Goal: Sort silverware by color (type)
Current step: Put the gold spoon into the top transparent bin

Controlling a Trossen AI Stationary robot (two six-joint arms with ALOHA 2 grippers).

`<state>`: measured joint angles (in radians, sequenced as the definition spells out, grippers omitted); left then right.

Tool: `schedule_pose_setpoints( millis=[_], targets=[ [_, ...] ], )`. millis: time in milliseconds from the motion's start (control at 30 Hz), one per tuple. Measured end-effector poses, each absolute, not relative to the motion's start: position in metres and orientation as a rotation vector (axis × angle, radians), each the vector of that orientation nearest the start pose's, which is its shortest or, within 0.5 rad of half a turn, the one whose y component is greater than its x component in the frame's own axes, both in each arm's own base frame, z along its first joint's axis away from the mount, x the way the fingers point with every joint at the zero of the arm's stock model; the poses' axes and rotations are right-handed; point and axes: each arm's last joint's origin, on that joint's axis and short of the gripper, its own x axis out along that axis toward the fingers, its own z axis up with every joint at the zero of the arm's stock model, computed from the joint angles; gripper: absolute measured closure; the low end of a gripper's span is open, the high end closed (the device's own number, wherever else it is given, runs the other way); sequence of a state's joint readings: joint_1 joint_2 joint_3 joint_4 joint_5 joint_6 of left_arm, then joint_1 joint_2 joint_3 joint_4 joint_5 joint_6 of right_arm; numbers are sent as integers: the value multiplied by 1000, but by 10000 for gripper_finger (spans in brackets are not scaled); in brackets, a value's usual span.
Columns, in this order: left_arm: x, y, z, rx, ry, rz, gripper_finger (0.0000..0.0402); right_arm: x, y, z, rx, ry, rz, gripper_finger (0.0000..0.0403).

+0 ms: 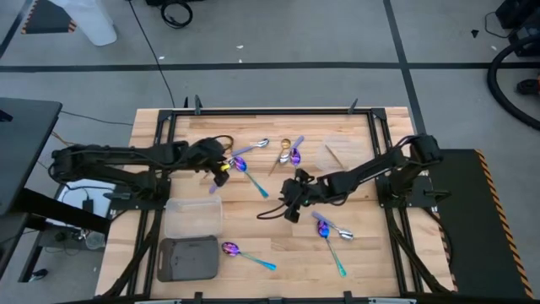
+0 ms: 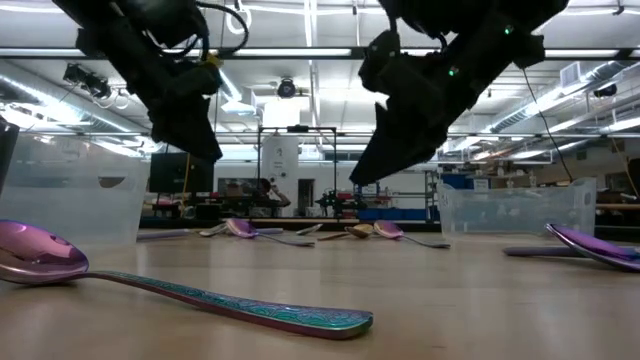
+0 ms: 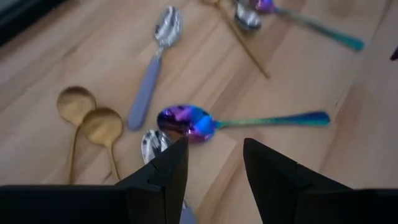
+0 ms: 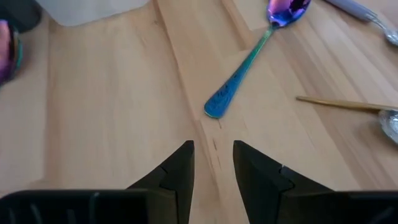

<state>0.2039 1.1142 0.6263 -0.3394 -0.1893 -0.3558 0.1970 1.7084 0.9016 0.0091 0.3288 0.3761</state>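
Wooden table (image 1: 253, 228): silverware scattered, iridescent spoon (image 1: 246, 166) central. Left gripper (image 1: 224, 166) hovers just beside its bowl, fingers parted, empty. Right gripper (image 1: 291, 203) near its handle tip, slightly parted, empty.

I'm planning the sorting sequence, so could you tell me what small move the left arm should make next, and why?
Probably lower the left gripper onto the iridescent spoon: its fingers are open and empty, and the spoon's bowl lies just ahead of them.
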Motion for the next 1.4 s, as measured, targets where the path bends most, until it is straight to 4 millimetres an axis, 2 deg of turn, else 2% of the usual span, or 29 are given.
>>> schedule_pose_setpoints(
  millis=[200, 433, 600, 767, 1233, 1400],
  targets=[
    [214, 58, 201, -364, 926, 543, 240, 339, 58, 147, 132, 719, -266, 282],
    [210, 85, 178, -351, 1087, 614, 240, 340, 58, 144, 91, 720, -268, 281],
    [206, 106, 167, -366, 1141, 643, 240, 340, 58, 145, 82, 711, -272, 281],
    [205, 118, 156, -405, 1159, 652, 240, 340, 58, 144, 82, 711, -272, 281],
    [215, 124, 132, -400, 1213, 610, 240, 341, 59, 145, 83, 702, -268, 281],
    [217, 125, 127, -393, 1232, 607, 259, 341, 60, 146, 83, 697, -266, 281]
  ],
)
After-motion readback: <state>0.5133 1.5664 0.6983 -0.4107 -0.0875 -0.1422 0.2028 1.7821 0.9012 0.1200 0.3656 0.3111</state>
